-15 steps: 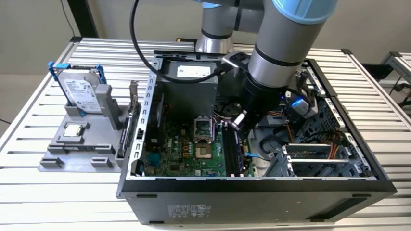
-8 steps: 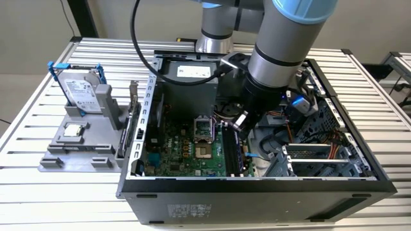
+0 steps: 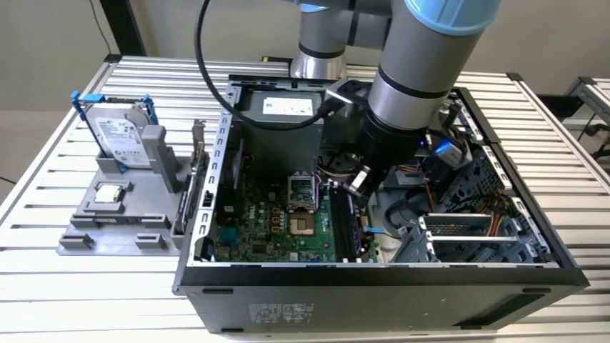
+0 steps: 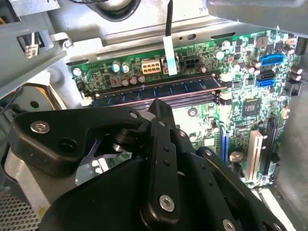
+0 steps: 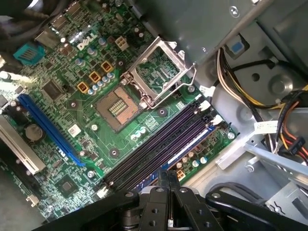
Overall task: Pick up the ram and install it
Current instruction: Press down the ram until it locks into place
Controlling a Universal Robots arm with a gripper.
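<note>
Hovering over the motherboard [image 5: 96,96], my gripper [image 5: 168,180] has its fingers pressed together, pinching nothing I can see. The ram [image 4: 159,90] sits on edge in the outermost slot, beside the empty slots [image 5: 159,139]. I judge it light, stiff and fragile: best held by its long top edge, off the chips.

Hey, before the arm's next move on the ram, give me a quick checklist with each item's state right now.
1. Ram lying lengthwise in line with the black slots: ok.
2. Tool directly over the ram, fingers together: ok.
3. Ram pressed fully down: cannot tell.
4. White end clips latched: cannot tell.
5. Neighbouring black slots free of objects: ok.
</note>
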